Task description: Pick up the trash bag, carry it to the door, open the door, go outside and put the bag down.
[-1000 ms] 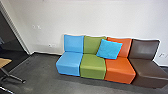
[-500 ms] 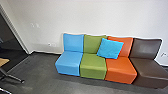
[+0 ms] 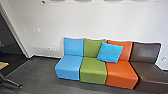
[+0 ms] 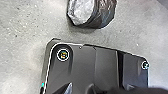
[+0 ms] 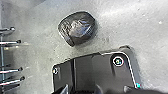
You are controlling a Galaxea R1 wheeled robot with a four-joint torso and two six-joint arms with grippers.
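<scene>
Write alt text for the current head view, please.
Four seats in a row, blue, green, orange and brown from picture left to right, stand before a white wall. A bright blue cushion leans where green meets orange. Part of a light-brown tabletop shows at the left edge, above grey floor.

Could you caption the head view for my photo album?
A blue cushion leans on a row of blue, green, orange and brown seats against a white wall.
</scene>
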